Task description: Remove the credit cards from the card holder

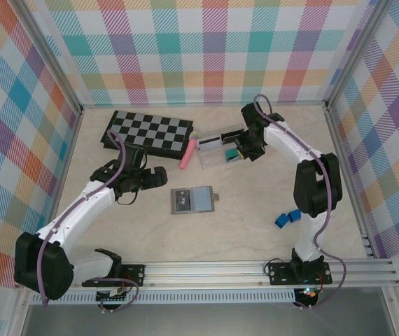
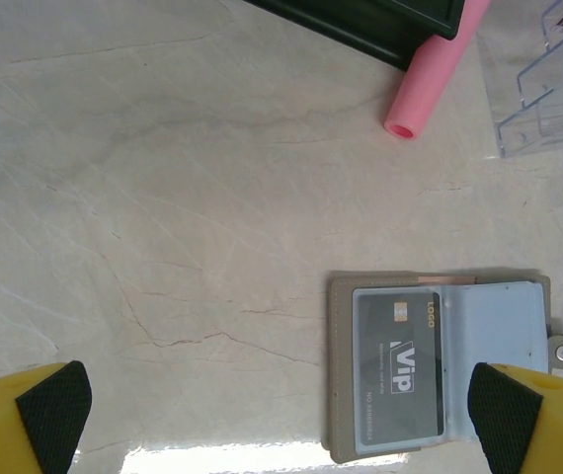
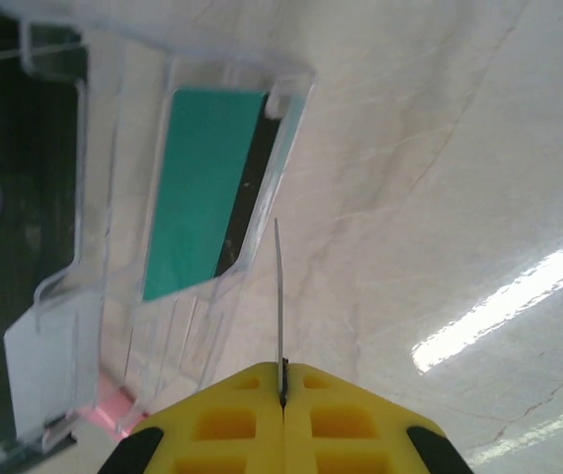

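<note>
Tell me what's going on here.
The right tool is shut on a thin card, seen edge-on so its colour cannot be told, and holds it beside the clear plastic box. A teal card lies in one compartment of that box. The left tool hangs open above the table, just left of the card holder, which lies open with a dark card in its left panel.

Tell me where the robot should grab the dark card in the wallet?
The dark card lies flat in the open card holder, so pinching from above finds no hold. I'd take a thin edge, coming in low from the side with the open left gripper. Which edge sits free I cannot tell.
</note>
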